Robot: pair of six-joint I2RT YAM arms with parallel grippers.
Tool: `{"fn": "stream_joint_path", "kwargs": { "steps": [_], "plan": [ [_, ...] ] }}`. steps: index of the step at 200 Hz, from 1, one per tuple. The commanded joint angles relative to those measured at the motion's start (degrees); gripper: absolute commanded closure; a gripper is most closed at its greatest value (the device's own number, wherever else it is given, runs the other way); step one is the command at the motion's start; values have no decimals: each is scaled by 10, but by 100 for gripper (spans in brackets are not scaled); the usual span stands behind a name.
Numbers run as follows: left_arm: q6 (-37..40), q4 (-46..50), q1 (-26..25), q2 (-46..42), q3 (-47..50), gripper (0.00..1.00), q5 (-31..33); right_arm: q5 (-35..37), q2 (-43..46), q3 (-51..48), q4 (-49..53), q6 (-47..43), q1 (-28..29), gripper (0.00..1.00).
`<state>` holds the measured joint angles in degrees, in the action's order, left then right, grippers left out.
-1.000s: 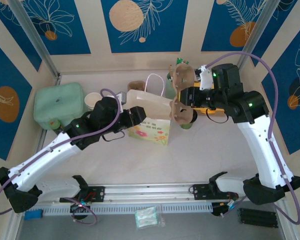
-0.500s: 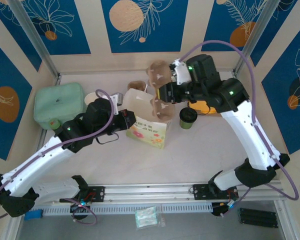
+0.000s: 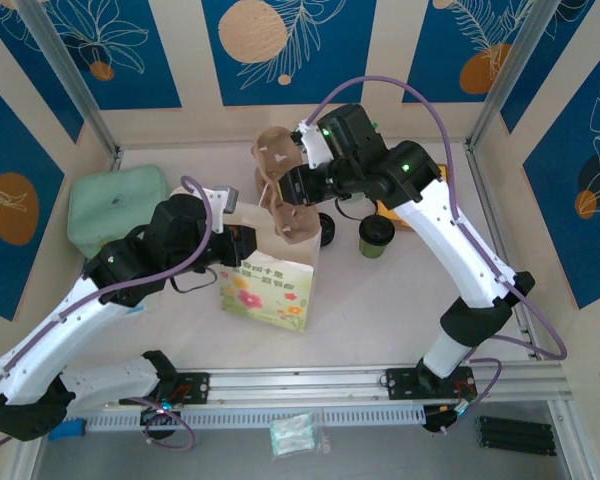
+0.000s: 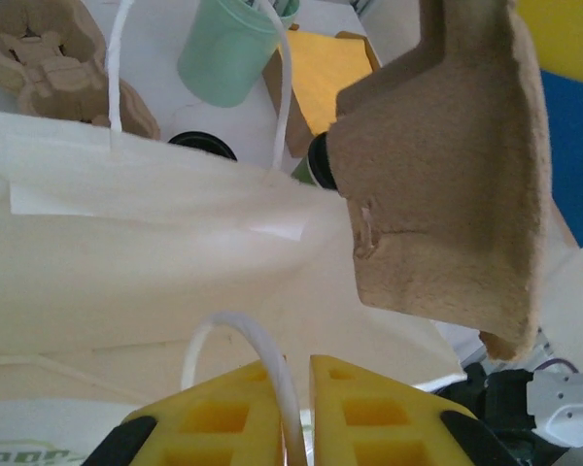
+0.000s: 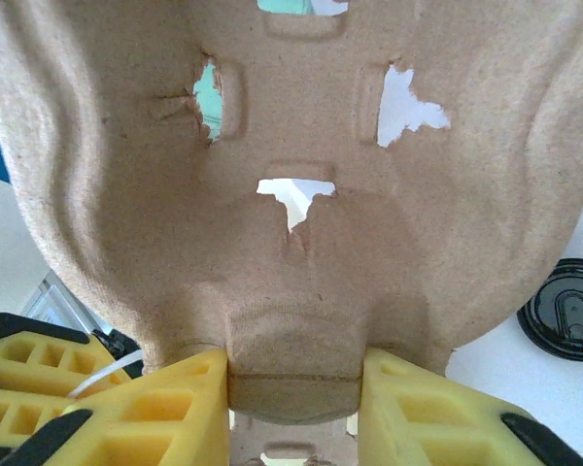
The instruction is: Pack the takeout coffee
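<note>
The white handle [image 4: 235, 328] of the paper bag [image 3: 265, 283] is pinched in the left pincer [image 4: 296, 388]. A brown cup tray [image 5: 301, 146] is held in the right pincer [image 5: 293, 388] over the bag. The takeout coffee [image 3: 377, 236] is stood on the surface [image 3: 410, 300] near the bag.

2 pulp trays [image 4: 447, 165] [image 4: 49, 58], 1 bag [image 3: 268, 285], 1 cup w/ lid [image 3: 377, 235]

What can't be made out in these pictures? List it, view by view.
Top external: the mouth of the bag, covered by the carrier and the left arm.
Left wrist: the takeout coffee, nearly all behind the carrier.
Right wrist: the table beyond the carrier, which blocks it; the loose lid, cut off by the right edge.
</note>
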<state>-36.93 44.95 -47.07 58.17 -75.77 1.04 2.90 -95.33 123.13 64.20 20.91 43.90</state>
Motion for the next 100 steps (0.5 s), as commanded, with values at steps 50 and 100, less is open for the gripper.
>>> {"fn": "stream_joint_path", "kwargs": {
  "steps": [50,100],
  "plan": [
    [3,-1,6,-42,33,56,-16,-3,-27,38,9,-17,17,67],
    [-16,2,7,-82,42,23,4,0,-27,43,9,-13,32,68]
  ]
}}
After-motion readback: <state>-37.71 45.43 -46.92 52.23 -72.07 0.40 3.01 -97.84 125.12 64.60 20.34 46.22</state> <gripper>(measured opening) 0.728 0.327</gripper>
